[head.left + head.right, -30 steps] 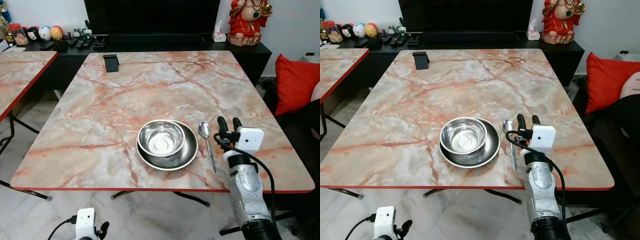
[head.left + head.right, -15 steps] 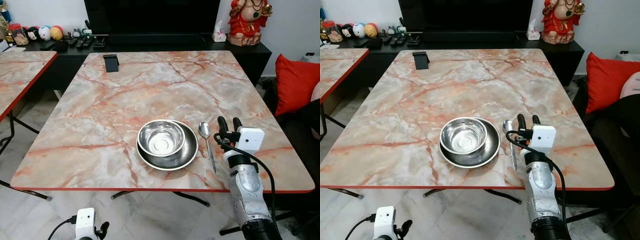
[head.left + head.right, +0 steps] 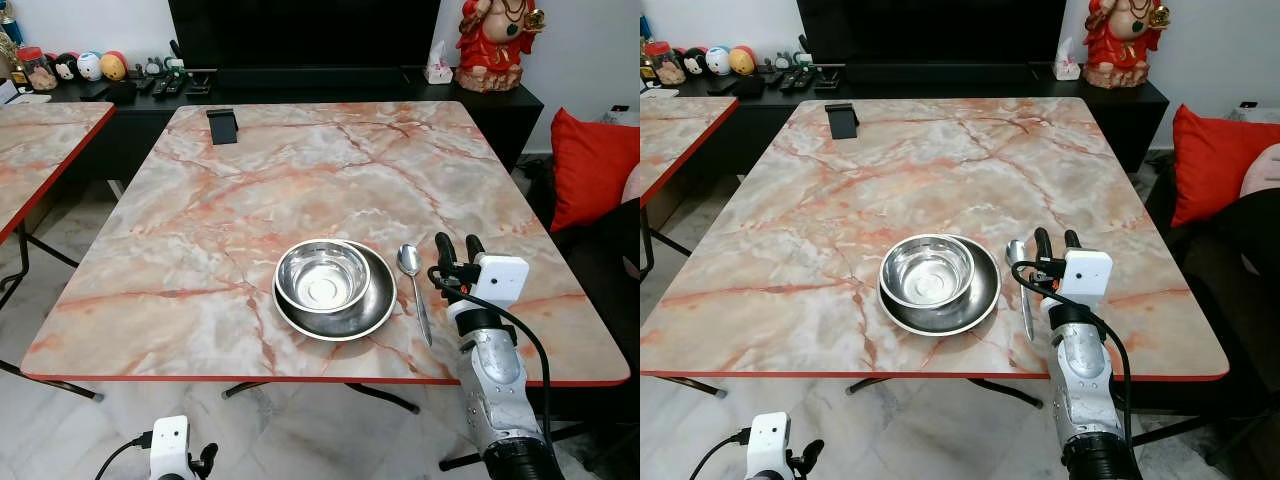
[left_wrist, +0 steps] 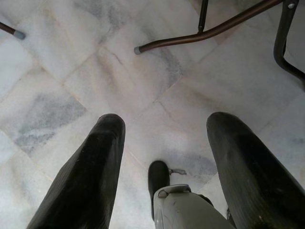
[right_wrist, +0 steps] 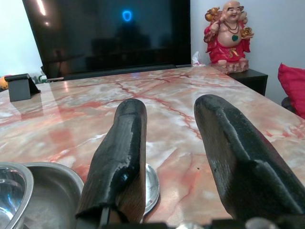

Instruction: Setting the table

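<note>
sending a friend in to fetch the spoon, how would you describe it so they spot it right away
Go to the big pink marble table in front of the black TV cabinet and find the steel bowl sitting on a steel plate near its front edge. The spoon lies flat just right of that plate, between it and the robot's right pincer. It is the only long, thin piece, with its bowl end pointing toward the TV.

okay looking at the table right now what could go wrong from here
The right end effector sits open just beside the spoon; a careless move could sweep the spoon sideways, possibly into the plate. The steel bowl rests loose on that plate, so a knock might shift it. The place setting lies near the table's front edge.
</note>
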Available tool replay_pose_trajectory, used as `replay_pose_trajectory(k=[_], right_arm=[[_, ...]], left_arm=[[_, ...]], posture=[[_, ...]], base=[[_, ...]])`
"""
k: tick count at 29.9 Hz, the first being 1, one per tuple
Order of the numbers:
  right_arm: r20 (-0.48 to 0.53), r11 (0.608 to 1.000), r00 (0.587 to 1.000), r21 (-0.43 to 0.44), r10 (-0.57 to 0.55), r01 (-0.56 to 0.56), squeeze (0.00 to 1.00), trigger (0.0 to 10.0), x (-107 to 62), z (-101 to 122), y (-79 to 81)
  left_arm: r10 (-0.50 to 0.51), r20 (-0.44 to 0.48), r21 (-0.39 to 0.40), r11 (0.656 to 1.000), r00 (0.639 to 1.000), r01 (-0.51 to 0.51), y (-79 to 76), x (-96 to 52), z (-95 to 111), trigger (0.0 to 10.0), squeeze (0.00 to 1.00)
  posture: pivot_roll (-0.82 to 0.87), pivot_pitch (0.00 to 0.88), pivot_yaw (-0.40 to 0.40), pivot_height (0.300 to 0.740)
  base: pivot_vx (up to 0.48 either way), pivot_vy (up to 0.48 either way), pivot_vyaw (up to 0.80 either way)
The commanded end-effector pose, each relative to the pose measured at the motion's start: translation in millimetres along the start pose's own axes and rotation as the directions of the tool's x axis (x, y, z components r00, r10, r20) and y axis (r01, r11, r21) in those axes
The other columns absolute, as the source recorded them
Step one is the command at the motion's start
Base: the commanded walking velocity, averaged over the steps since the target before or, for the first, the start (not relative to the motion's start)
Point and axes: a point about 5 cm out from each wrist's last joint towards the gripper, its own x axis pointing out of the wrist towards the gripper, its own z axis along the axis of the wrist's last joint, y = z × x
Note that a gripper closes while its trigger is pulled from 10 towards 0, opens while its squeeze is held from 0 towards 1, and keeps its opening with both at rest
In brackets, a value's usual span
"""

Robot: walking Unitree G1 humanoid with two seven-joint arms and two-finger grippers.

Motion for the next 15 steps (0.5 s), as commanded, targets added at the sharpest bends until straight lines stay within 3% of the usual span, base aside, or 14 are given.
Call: replay_pose_trajectory(k=[1, 7, 15], right_arm=[[0.011, 1.000, 1.000, 0.005, 0.000, 0.000, 0.00, 10.0, 2.4, 3.0, 0.3], [0.010, 1.000, 1.000, 0.005, -0.001, 0.001, 0.00, 10.0, 2.6, 2.8, 0.5], [0.015, 1.000, 1.000, 0.008, 0.000, 0.000, 0.00, 10.0, 3.5, 3.7, 1.0]], left_arm=[[-0.001, -0.028, -0.004, 1.000, 1.000, 0.001, 1.0, -2.1, -7.4, 10.0, 0.00], [0.000, -0.039, -0.014, 1.000, 0.999, -0.001, 1.1, -2.2, -8.7, 10.0, 0.00], [0.002, -0.044, -0.018, 1.000, 0.999, -0.003, 0.9, -2.3, -9.3, 10.0, 0.00]], posture=[[-0.07, 0.000, 0.007, 0.740], [-0.07, 0.000, 0.007, 0.740], [-0.07, 0.000, 0.008, 0.740]], base=[[0.000, 0.000, 0.00], [0.000, 0.000, 0.00], [0.000, 0.459, 0.00]])
